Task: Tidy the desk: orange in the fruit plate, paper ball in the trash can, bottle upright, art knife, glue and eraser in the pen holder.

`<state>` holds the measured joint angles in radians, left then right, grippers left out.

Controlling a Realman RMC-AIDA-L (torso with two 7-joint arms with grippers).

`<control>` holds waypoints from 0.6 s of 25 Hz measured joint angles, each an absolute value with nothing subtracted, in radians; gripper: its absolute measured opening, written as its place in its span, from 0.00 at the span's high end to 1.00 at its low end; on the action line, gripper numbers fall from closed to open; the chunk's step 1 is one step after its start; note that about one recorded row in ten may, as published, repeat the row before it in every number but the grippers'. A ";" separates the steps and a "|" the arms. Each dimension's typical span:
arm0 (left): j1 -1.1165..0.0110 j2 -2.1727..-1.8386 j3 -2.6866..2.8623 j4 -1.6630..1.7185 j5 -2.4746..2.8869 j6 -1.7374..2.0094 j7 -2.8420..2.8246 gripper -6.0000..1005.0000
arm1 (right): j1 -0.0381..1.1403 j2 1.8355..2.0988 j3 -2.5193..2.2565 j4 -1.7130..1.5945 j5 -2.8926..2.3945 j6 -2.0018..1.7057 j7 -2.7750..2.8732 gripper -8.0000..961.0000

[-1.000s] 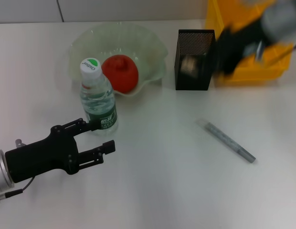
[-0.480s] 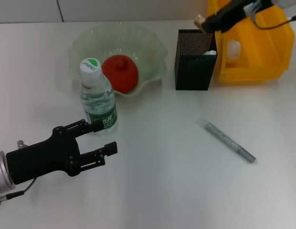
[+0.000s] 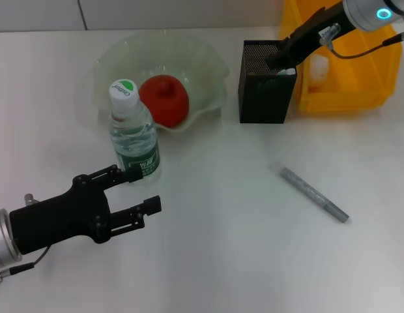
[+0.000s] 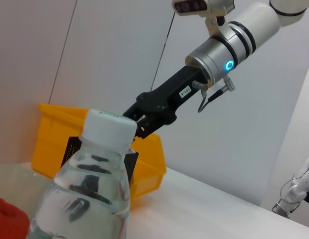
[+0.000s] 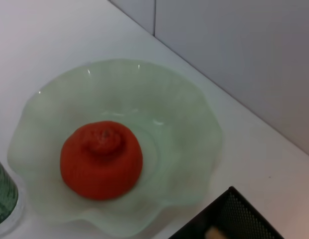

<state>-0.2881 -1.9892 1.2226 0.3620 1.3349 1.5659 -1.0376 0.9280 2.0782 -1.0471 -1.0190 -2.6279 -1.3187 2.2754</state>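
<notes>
My right gripper (image 3: 280,62) is at the top opening of the black mesh pen holder (image 3: 266,98), reaching in from the right. A tan bit, the eraser (image 5: 212,232), shows at the holder's mouth in the right wrist view. The orange (image 3: 164,99) lies in the pale-green fruit plate (image 3: 208,59). The bottle (image 3: 133,134) stands upright in front of the plate. My left gripper (image 3: 142,189) is open and empty just in front of the bottle. A grey art knife (image 3: 314,193) lies on the desk. A white wad, the paper ball (image 3: 317,68), lies in the yellow trash can (image 3: 345,94).
The trash can stands right beside the pen holder at the back right. The white desk runs to a grey wall behind. The glue is not visible.
My right gripper, holding the eraser above the pen holder half a second ago, has come down to the holder's opening. The left arm has barely moved.
</notes>
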 joint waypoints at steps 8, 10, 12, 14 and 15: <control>-0.280 -1.984 1.223 0.363 1.332 1.569 -1.038 0.24 | 0.889 2.080 -1.103 -1.210 -2.638 -1.574 2.297 0.52; -0.279 -1.983 1.223 0.362 1.331 1.569 -1.038 0.24 | 0.863 2.080 -1.172 -1.253 -2.656 -1.635 2.338 0.45; -0.278 -1.983 1.223 0.362 1.329 1.569 -1.037 0.24 | 0.828 2.081 -1.253 -1.288 -2.672 -1.658 2.387 0.38; -0.277 -1.983 1.223 0.362 1.329 1.569 -1.037 0.24 | 0.789 2.082 -1.348 -1.308 -2.680 -1.658 2.436 0.36; -0.277 -1.983 1.223 0.362 1.329 1.569 -1.037 0.24 | 0.774 2.082 -1.390 -1.311 -2.683 -1.652 2.457 0.35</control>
